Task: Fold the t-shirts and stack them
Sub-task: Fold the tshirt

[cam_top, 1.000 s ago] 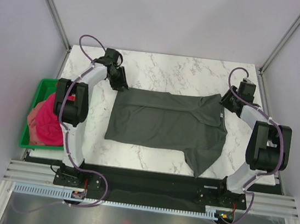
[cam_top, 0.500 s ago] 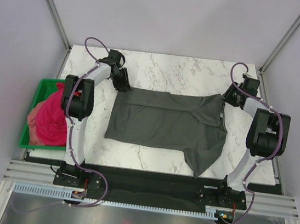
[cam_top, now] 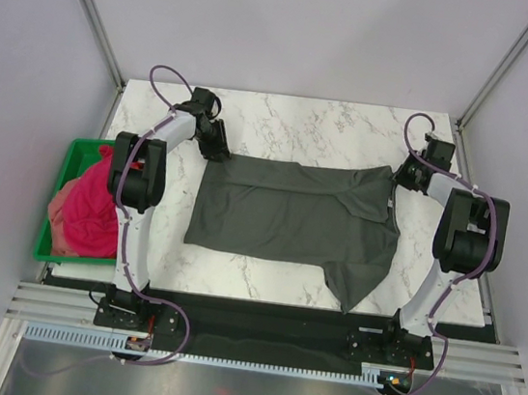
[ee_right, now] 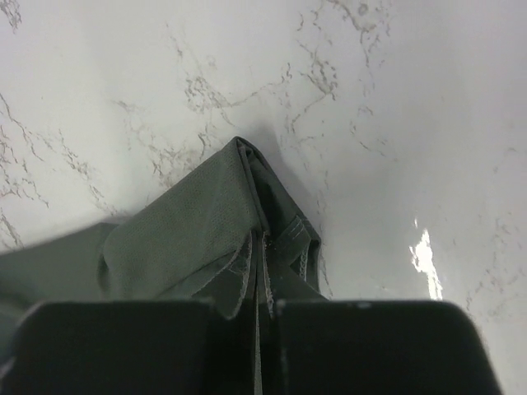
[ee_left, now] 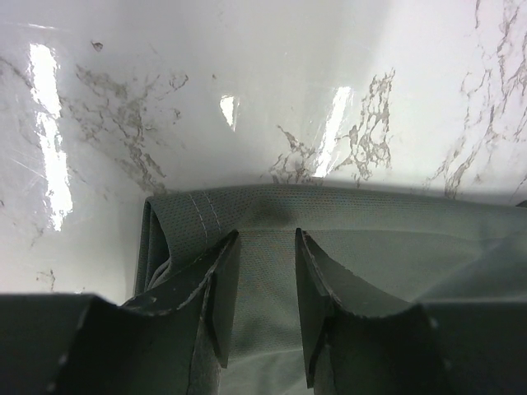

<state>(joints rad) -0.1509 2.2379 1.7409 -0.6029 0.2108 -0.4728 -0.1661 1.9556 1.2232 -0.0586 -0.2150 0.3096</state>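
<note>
t-shirt (cam_top: 291, 216) far edge between left hand (ee_left: 265, 245) and right hand (ee_right: 258, 243), marble (cam_top: 312, 126) beyond

Overhead view. A dark grey t-shirt (cam_top: 287, 210) lies spread flat across the middle of the marble table (cam_top: 303, 125), with one sleeve trailing toward the near edge on the right. The left gripper (cam_top: 221, 152) meets the shirt's far-left corner and the right gripper (cam_top: 399, 177) its far-right corner, both low at the cloth. Beside the table's left edge, a green bin (cam_top: 71, 257) holds two more shirts: a magenta t-shirt (cam_top: 97, 205) heaped against a paler pink t-shirt (cam_top: 58, 221).
</note>
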